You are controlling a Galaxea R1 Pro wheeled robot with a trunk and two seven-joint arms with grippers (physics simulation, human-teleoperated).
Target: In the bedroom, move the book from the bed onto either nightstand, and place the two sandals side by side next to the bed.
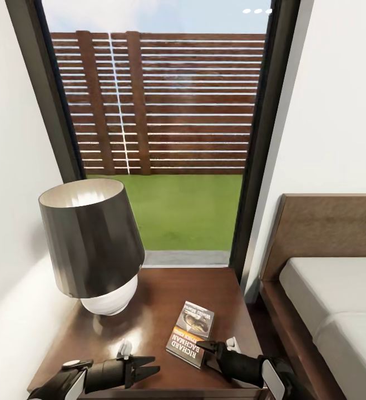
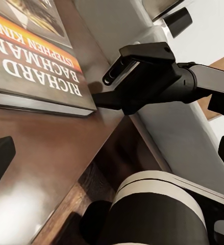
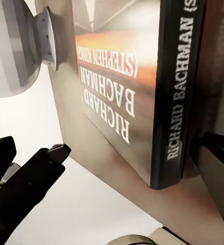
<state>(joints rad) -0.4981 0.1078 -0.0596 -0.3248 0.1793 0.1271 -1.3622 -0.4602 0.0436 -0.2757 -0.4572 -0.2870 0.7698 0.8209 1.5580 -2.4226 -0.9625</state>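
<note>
The paperback book (image 1: pixel 191 334), thin, light and stiff, lies flat on the glossy nightstand (image 1: pixel 149 300), lower centre; right gripper (image 1: pixel 209 352) fingers spread wide beside its corner, holding nothing. Best gripped across an edge.

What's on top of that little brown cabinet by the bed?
On the nightstand stand a lamp and the book, lying flat. The lamp hides the part of the top behind it.

The bed (image 1: pixel 327 289) ran off the head view's right edge, only its headboard corner and part of the mattress showing. The lamp (image 1: pixel 91 250) hid the nightstand's (image 1: pixel 166 289) far left corner. The book (image 2: pixel 30 56) was cropped in the left wrist view.
</note>
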